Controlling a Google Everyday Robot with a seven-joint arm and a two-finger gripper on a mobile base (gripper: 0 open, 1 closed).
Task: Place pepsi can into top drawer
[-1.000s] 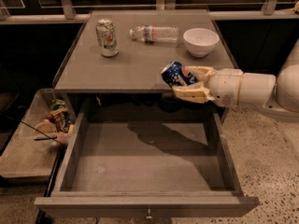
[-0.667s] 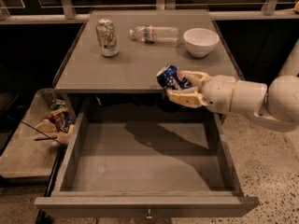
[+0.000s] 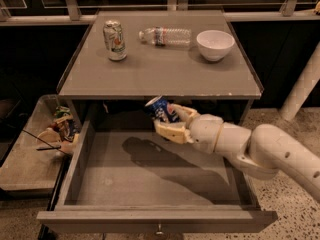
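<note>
dark blue aluminium shows between the cream fingers of the gripper, whose jaws are closed across the body of the pepsi can. the can hangs tilted, its silver top leaning up and to the left, just below the front edge of the cabinet top and over the rear part of the open top drawer. it is clear of the grey drawer floor, where its shadow and the arm's fall. judging by its make, the can is light and thin-walled. it is stiff enough for a firm pinch but apt to dent if squeezed hard, and its smooth skin may slip. whether it is full cannot be told. the safest hold is across the round body near mid-height, much as the gripper has it. on the cabinet top, well apart from the work, stand a green-and-white can, a clear plastic bottle lying on its side, and a white bowl.
</note>
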